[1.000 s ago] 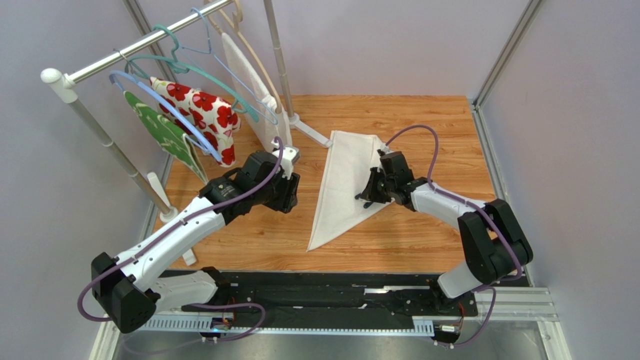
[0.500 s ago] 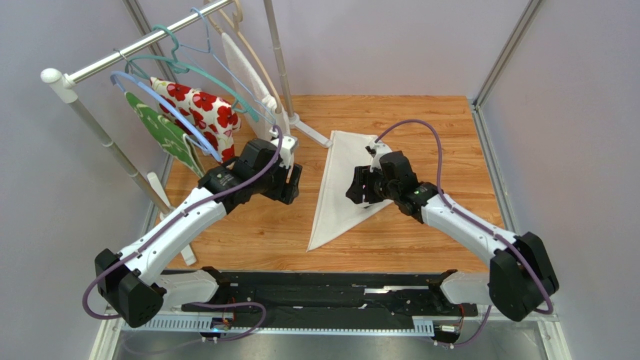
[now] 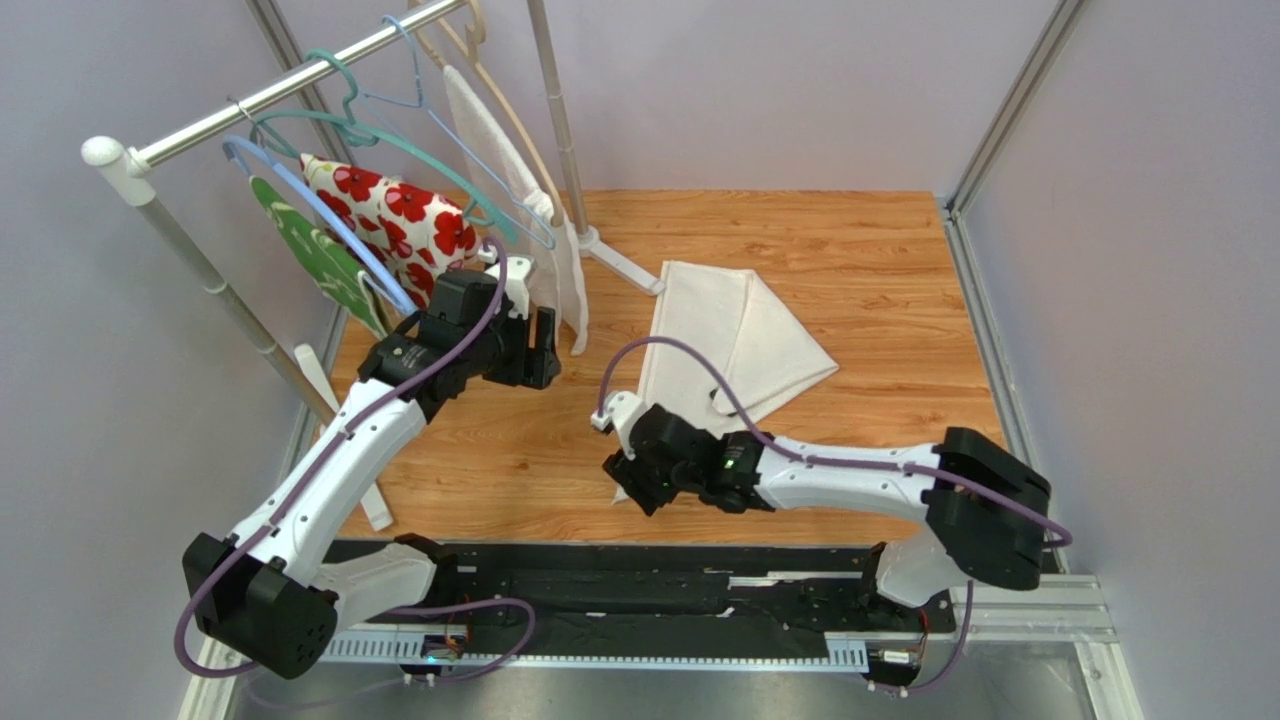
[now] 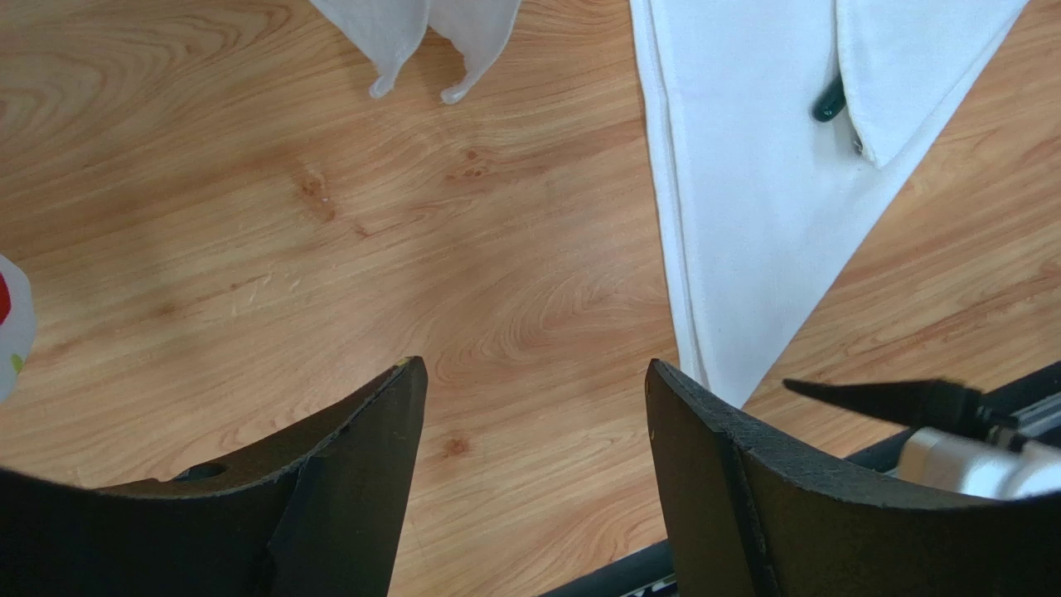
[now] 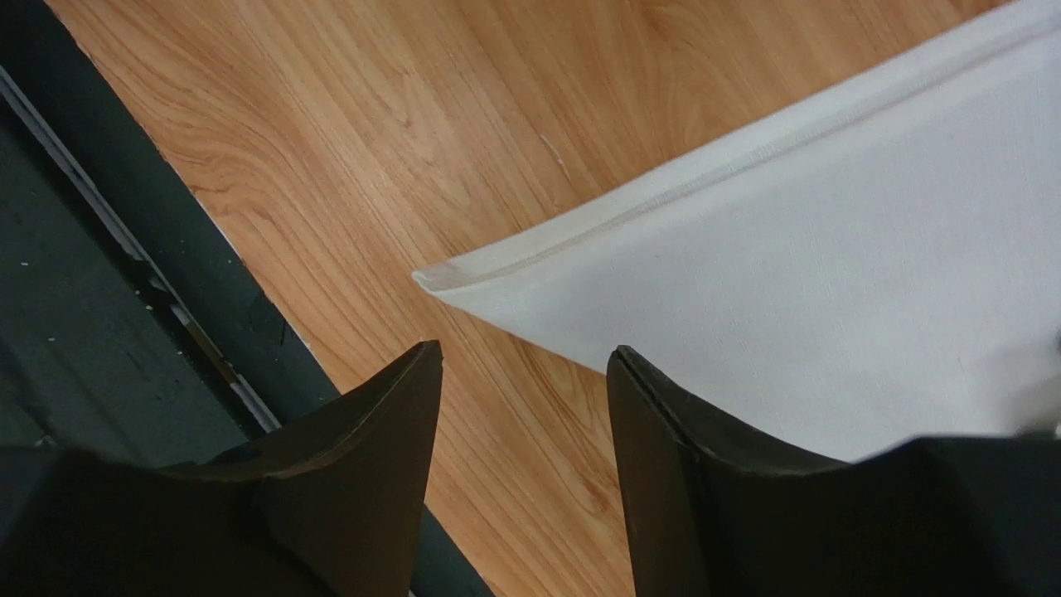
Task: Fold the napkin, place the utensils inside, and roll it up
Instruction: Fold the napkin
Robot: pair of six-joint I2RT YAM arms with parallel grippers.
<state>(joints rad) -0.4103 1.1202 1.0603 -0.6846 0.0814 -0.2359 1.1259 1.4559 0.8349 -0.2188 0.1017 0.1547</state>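
The napkin [image 3: 706, 342] is soft, matt off-white cloth with a stitched hem, lying on a table [image 3: 887, 263] of smooth orange-brown wood grain with a low sheen. The fingers of the left gripper [image 4: 533, 367] and right gripper [image 5: 523, 352] are matt black, faintly grainy plastic. The rack rail [image 3: 196, 129] is glossy pale metal tube, and the arm links [image 3: 842, 468] are smooth white plastic.

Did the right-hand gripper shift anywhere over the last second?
Yes. The right gripper left the middle of the napkin and swung toward the black base rail, now hovering open at the napkin's near corner.
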